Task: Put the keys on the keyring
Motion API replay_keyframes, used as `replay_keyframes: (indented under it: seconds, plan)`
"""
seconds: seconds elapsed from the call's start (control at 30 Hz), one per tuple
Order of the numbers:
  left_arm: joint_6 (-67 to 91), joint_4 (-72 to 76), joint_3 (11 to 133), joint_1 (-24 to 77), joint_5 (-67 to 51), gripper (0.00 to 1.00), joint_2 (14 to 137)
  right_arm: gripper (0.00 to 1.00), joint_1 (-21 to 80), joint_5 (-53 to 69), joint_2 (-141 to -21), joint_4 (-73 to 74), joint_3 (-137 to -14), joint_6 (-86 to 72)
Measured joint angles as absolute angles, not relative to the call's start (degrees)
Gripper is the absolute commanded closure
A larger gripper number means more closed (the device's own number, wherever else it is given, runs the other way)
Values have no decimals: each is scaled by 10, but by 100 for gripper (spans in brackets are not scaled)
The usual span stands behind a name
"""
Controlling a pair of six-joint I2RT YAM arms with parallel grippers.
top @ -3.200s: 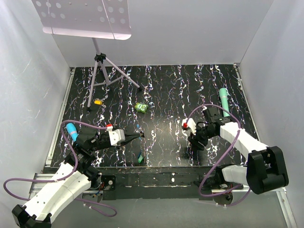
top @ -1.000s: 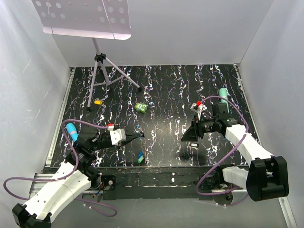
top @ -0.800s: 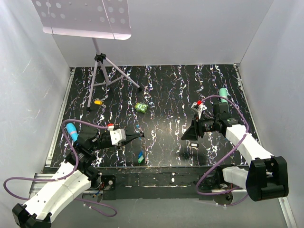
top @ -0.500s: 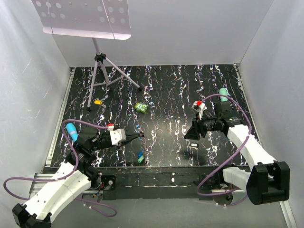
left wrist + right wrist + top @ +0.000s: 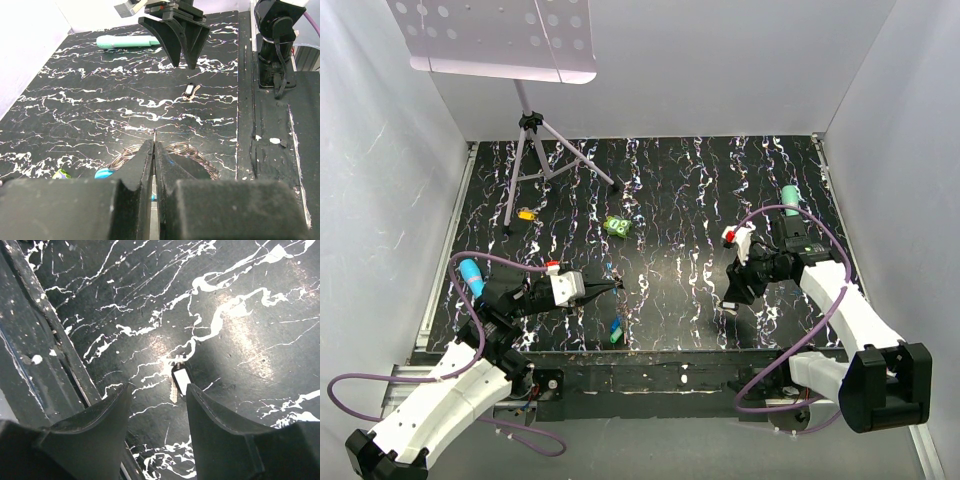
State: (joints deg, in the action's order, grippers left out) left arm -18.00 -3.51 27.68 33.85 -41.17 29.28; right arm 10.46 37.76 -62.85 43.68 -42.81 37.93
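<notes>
My left claw (image 5: 154, 145) is shut tight. Its two black fingers fill the bottom of its own camera and hide a lot. The keyring (image 5: 186, 148) lies just past the tips. I see only some loops of its thin grey chain, and the rest is under my fingers. I cannot tell if I am pinching the chain or only resting over it. A small blue bit (image 5: 104, 173) peeks out beside my finger. It is cut off, so I cannot tell what it is. From above, the chain is too thin to make out.

My right claw (image 5: 160, 387) is open and holds nothing. It points down at the bench (image 5: 260, 340), close to the near edge on the right side. One little key (image 5: 180, 379) lies flat on the bench between my two fingers, closer to one finger than to the other. I cannot tell if my fingertips touch the bench. The key is tiny and has a black and white head and a pale metal blade. A teal key (image 5: 616, 331) lies by the near edge, near my left claw but apart from it.
</notes>
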Motion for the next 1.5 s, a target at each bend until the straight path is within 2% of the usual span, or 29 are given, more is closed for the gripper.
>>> replay_keyframes:
  seconds: [0.5,1.5]
  plan:
    - [-180,-37,277,338,-412,100,291,44,105,342,-642,441,-430,428]
    - [-180,-43,277,338,-412,100,291,44,105,344,-662,400,-392,514]
